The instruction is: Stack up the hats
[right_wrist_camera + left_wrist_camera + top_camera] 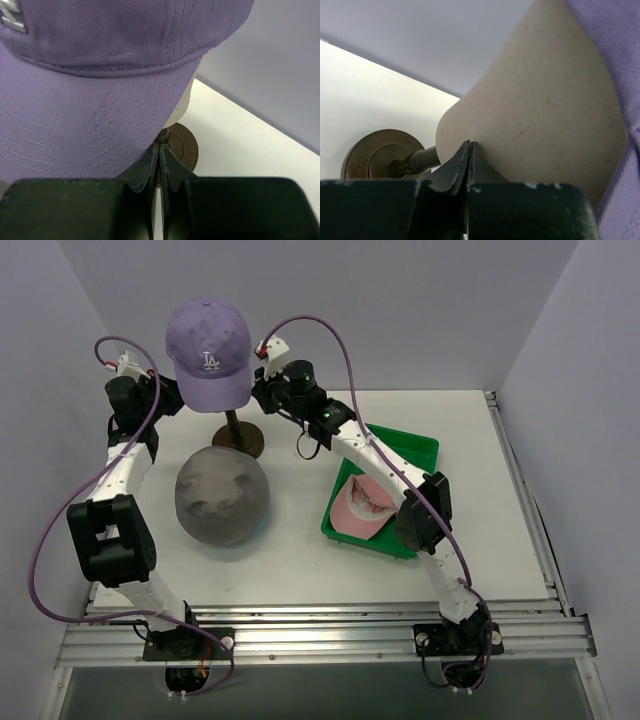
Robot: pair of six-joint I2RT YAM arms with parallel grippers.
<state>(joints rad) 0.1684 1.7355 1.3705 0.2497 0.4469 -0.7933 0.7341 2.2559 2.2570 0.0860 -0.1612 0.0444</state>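
Black jaws fully closed, apparently empty

**Both arms raised to the lilac cap, both grippers closed**

The left arm comes up on the left side of the lilac cap, elbow folded low and well short of it, wrist about level with the cap's lower edge. The left gripper has its fingers pressed together, tips pointing in below the cap. The right arm stretches diagonally to the cap's right side. The right gripper is pinched closed too, tips just under the cap's brim.
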